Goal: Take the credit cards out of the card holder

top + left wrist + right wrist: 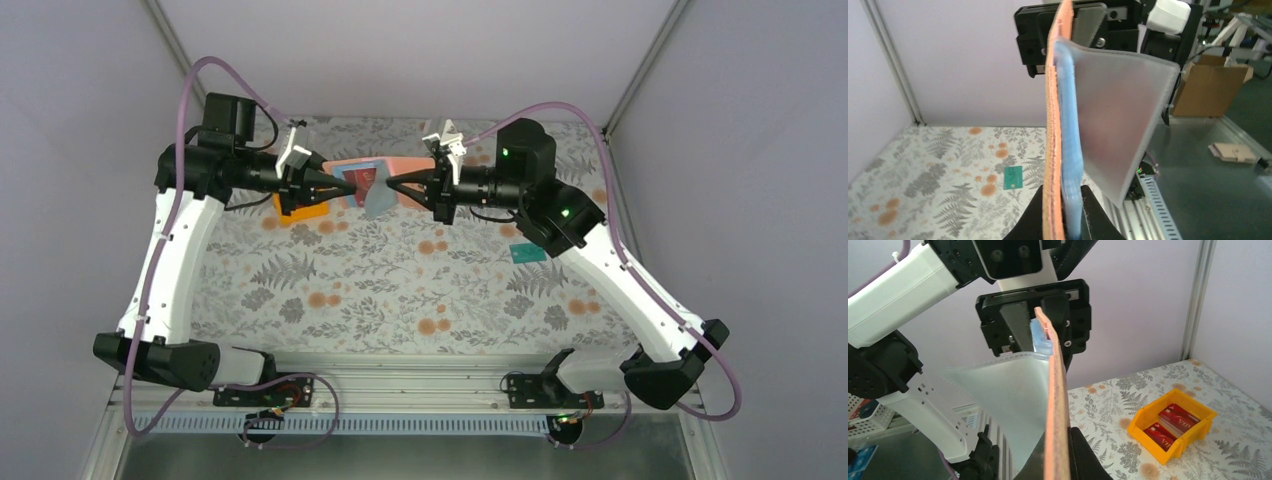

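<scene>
- Top view, upper centre: card holder (360,176) held clear of the floral table (400,300), left gripper (335,181) and right gripper (398,186) each pinching an opposite edge.
- Left wrist view: holder edge-on, blue lining (1068,140) and a frosted flap (1118,125) swung out right; teal credit card (1013,177) flat on the table, lower left.
- Right wrist view alone: red cards (1175,419) lying inside the orange tray (1148,421), lower right; tray mostly hidden from above.
</scene>
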You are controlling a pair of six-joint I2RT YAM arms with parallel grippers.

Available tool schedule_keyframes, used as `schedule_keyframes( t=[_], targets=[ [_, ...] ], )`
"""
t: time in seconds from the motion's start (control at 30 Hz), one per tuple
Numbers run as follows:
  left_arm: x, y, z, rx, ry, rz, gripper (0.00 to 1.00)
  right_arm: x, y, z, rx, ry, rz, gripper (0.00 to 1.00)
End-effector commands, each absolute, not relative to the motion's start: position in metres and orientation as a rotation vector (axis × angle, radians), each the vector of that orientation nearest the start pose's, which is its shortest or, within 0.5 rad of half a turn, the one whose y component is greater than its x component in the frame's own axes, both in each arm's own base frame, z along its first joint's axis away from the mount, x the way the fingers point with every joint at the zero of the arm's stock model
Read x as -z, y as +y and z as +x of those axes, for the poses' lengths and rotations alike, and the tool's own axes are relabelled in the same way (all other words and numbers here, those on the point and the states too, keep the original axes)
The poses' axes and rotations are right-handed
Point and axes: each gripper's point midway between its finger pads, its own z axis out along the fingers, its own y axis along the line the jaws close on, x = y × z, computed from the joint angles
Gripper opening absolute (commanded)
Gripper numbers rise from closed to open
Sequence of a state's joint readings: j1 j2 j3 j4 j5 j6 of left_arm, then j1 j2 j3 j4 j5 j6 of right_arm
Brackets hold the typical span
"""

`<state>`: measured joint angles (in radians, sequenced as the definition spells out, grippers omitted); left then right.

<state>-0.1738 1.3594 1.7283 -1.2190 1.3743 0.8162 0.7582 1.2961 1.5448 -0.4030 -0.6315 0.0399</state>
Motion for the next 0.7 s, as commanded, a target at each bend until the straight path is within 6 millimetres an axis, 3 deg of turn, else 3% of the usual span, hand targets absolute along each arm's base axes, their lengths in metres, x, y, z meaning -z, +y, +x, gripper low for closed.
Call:
schedule_keyframes(
  t=[0.0,0.07,0.13,0.2,0.23,0.27,0.33,0.43,0.5,0.6,0.67],
  targets=[
    [-0.435,-0.208,0.217,1.198,1.318,1.310,0.03,-0.464,0.341,0.198,-1.175,1.408,-1.138,0.04],
    [-0.434,-0.208,0.217,1.204,1.325,1.307,0.02,-0.461,0.342,0.199,-1.168,1.417,-1.151,0.06],
    [-0.432,-0.208,0.224,1.159,1.369,1.292,0.02,-0.458,0.339,0.208,-1.107,1.453,-1.118,0.19],
    [-0.422,-0.203,0.251,1.022,1.510,1.217,0.02,-0.453,0.328,0.226,-1.017,1.501,-1.040,0.30],
    [-0.412,-0.196,0.274,0.896,1.611,1.147,0.02,-0.452,0.320,0.234,-0.985,1.520,-0.998,0.36],
    [-0.401,-0.184,0.299,0.744,1.715,1.058,0.02,-0.450,0.312,0.241,-0.963,1.542,-0.960,0.53],
    [-0.377,-0.144,0.344,0.382,1.882,0.887,0.02,-0.451,0.292,0.259,-0.895,1.594,-0.841,0.97],
    [-0.356,-0.089,0.377,-0.051,2.000,0.731,0.02,-0.453,0.271,0.277,-0.800,1.653,-0.699,1.00],
    [-0.355,-0.079,0.380,-0.158,2.011,0.717,0.02,-0.458,0.266,0.282,-0.779,1.665,-0.653,1.00],
    [-0.359,-0.093,0.373,-0.072,1.995,0.759,0.03,-0.462,0.283,0.273,-0.896,1.649,-0.712,1.00],
    [-0.362,-0.125,0.359,0.148,1.953,0.854,0.03,-0.462,0.312,0.246,-1.097,1.586,-0.897,1.00]
  ],
)
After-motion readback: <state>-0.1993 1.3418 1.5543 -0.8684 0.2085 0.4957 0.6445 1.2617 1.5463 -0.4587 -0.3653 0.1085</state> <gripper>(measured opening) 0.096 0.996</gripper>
